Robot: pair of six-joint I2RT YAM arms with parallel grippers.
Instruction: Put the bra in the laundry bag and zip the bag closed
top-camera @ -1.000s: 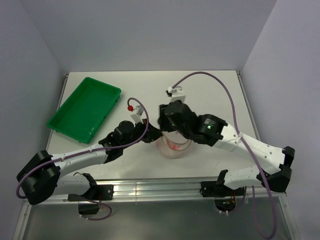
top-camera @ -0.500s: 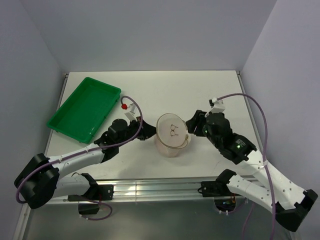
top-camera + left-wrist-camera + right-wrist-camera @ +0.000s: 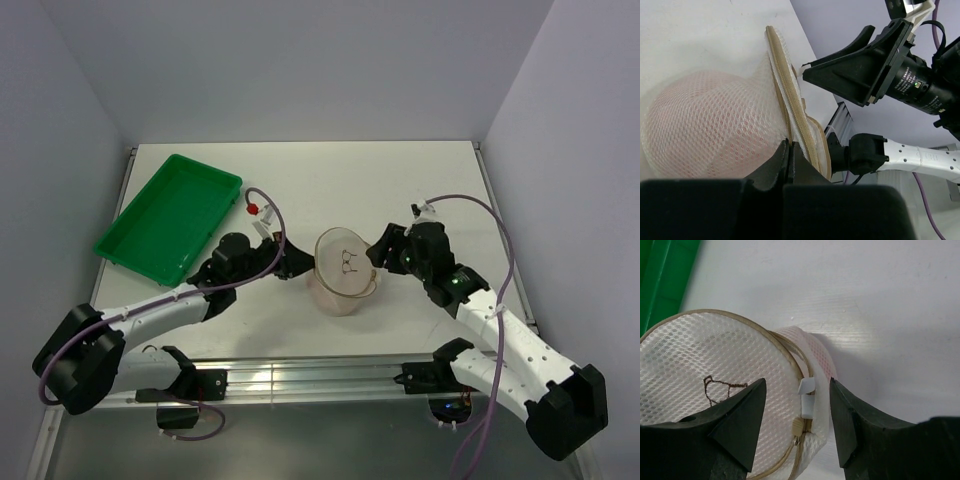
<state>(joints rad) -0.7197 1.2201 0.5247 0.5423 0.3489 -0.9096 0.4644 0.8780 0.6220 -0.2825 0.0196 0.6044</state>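
Middle of the desk (image 3: 330, 180), and the laundry bag (image 3: 330, 252) sits between the two arms, its round face tilted up with the little dark outline (image 3: 347, 262) showing. The bra (image 3: 700, 125) is inside it, pale pink glowing through the white mesh. In from the left comes the left gripper (image 3: 789, 148), jaws pinched tight on the bag's tan rim right at the zipper seam. On the right side, the right gripper (image 3: 797, 412) hangs just over the edge, jaws spread wide with the white zipper pull (image 3: 806, 387) sitting in the gap between them, touching neither finger. How far round the zip is done up, I can't tell. The green tray (image 3: 170, 215) lies at the far left, well apart.
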